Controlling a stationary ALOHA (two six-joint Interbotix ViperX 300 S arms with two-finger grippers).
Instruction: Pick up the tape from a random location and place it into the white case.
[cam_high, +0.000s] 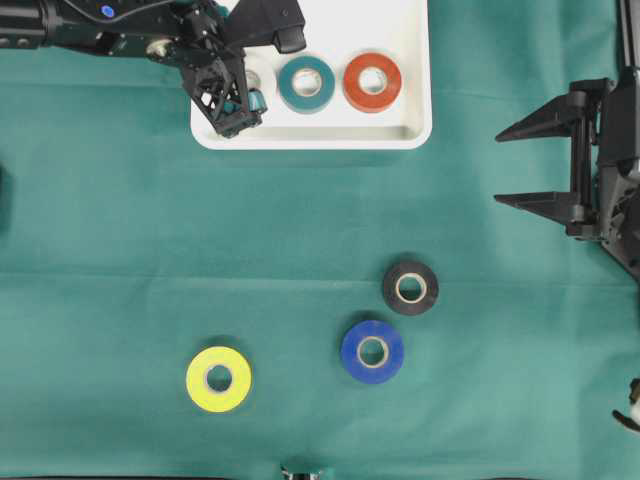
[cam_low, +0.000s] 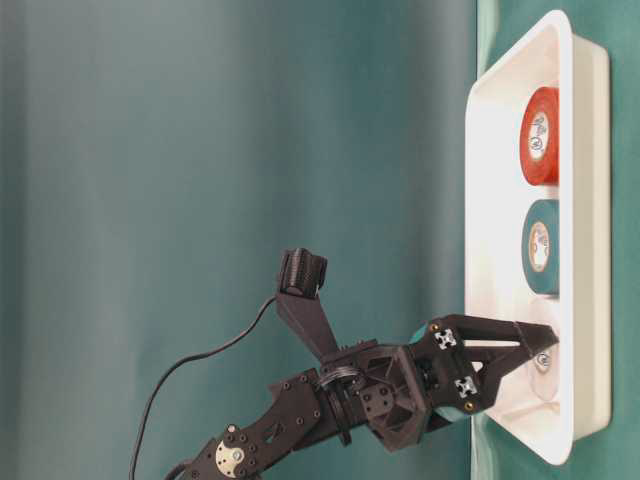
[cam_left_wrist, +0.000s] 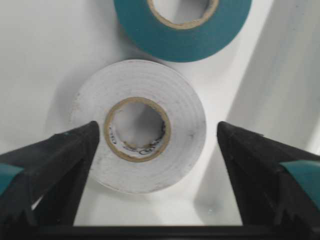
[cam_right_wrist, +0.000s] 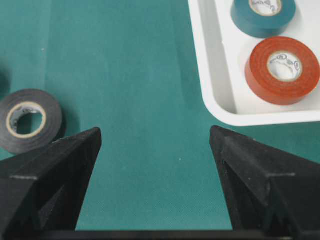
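Note:
The white case (cam_high: 410, 120) lies at the back of the green cloth. Three tape rolls lie flat in it: a red one (cam_high: 372, 82), a teal one (cam_high: 306, 83) and a white one (cam_left_wrist: 145, 125). My left gripper (cam_high: 235, 105) hangs over the case's left end, open. Its fingers stand on either side of the white tape without gripping it (cam_left_wrist: 157, 125). The table-level view shows the fingertips (cam_low: 535, 350) reaching down inside the rim. My right gripper (cam_high: 500, 167) is open over bare cloth at the right, with nothing between its fingers (cam_right_wrist: 155, 135).
Three loose rolls lie on the cloth in front: a black one (cam_high: 410, 287), a blue one (cam_high: 372, 351) just below it and a yellow one (cam_high: 219, 379) at the front left. The black roll (cam_right_wrist: 30, 120) lies left of my right gripper.

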